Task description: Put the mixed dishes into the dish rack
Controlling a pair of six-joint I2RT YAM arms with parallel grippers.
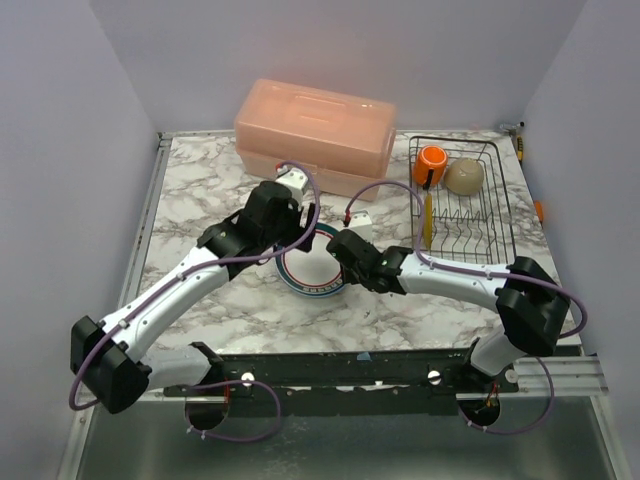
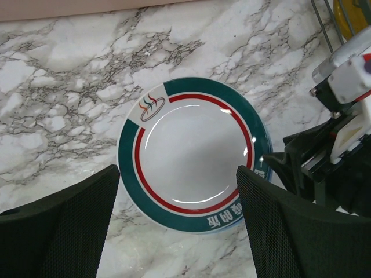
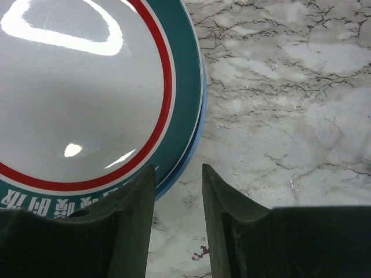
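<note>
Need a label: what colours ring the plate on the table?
The plate has a teal outer band, red ring, white centre; clearest from left wrist.

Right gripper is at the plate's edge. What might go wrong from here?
1. The teal-banded plate sits on a blue plate. The right gripper, at their rims, may catch both or drag the lower one.
2. The left gripper hangs open over the same plate, close to the right gripper, so they may collide.
3. The rim looks glossy, so a narrow pinch may slip.
</note>
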